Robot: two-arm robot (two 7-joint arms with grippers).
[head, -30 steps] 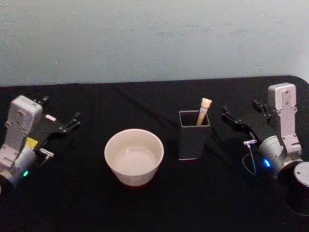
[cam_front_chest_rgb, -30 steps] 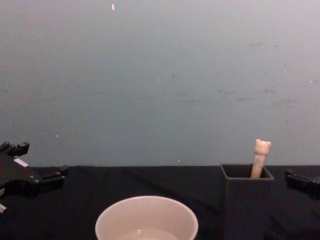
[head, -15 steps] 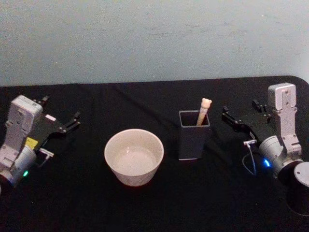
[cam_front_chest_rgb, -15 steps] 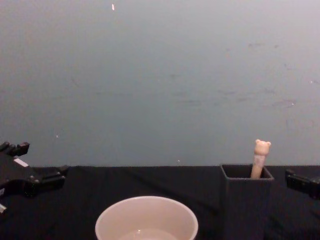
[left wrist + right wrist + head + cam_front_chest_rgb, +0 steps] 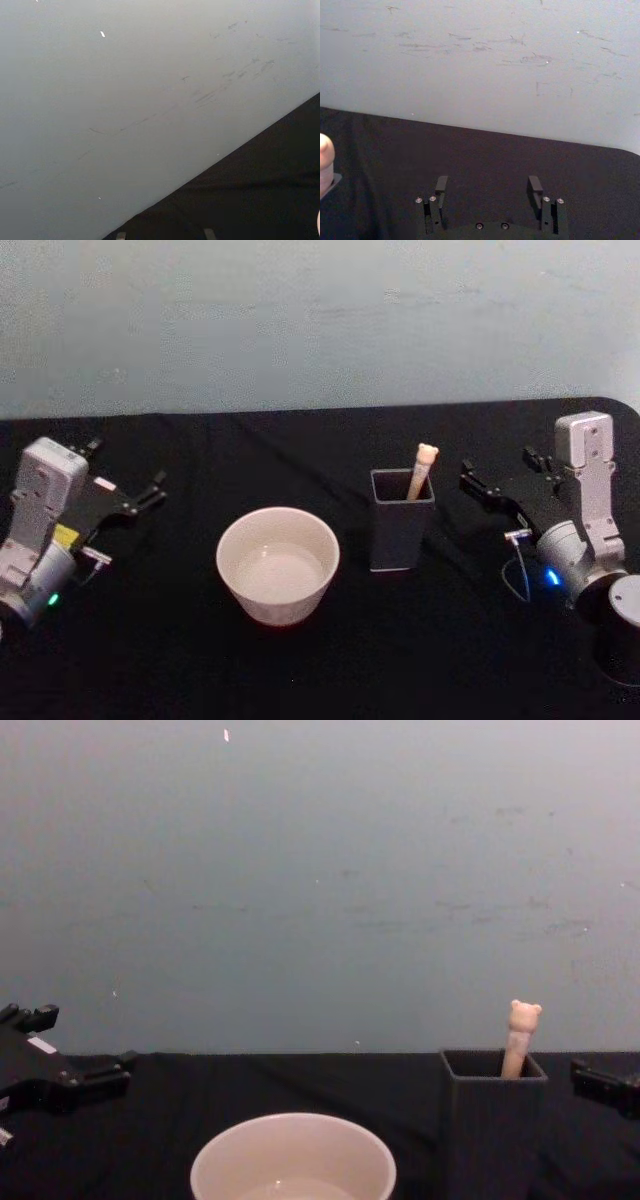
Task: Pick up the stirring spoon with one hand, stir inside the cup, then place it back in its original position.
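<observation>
The stirring spoon (image 5: 421,469) stands in the dark grey square holder (image 5: 401,521) right of centre in the head view, leaning toward the holder's far right corner, with only its beige handle and tiny bear head poking above the rim. It looks slim, stiff and very light. The handle is smooth and narrow, so it could slip or twist in a loose pinch. The best hold is judged to be on the exposed handle just below the bear head, lifting straight up so that the hidden bowl end clears the thin walls without tipping the holder.

The cream-white cup (image 5: 278,563) sits lower centre on the black desk (image 5: 300,450), to the left of the holder and apart from it.

The right gripper (image 5: 477,483) hovers at the right of the frame, near the holder, with its jaws spread wide and nothing between them, as the right wrist view confirms. The left gripper (image 5: 148,492) rests at the left edge, also parted and empty.

Against the earlier frames almost nothing differs. Spoon, holder and cup are unmoved, and both grippers sit in practically the same places.
</observation>
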